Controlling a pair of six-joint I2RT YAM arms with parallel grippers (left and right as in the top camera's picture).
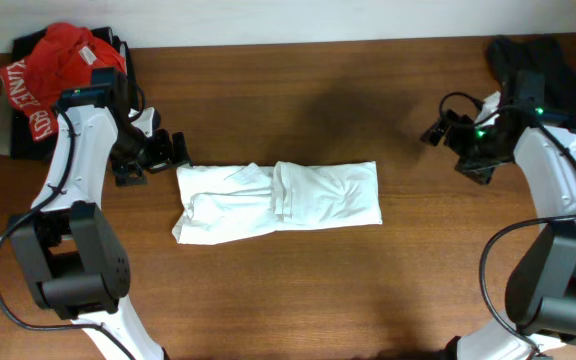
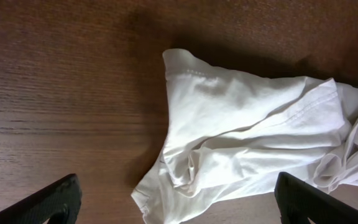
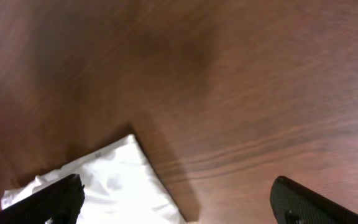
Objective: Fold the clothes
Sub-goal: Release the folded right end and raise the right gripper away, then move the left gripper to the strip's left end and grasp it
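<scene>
While both arms hang over the tabletop (image 1: 298, 290), we've got the left tool (image 1: 156, 160) spread wide with nothing in it. It sits just beside the near end of the white T-shirt (image 1: 278, 200), not touching it. The right tool (image 1: 455, 148) is wide open and empty too, well apart from the shirt's other end, over bare wood. So the shirt lies between the two tools, much closer to the left one, bunched into a long rumpled strip flat on the wood. In our left wrist view its stitched hem sits between the fingers (image 2: 48, 202). A red shirt (image 1: 58, 60) is piled behind the left tool and a dark garment (image 1: 538, 55) behind the right one.
</scene>
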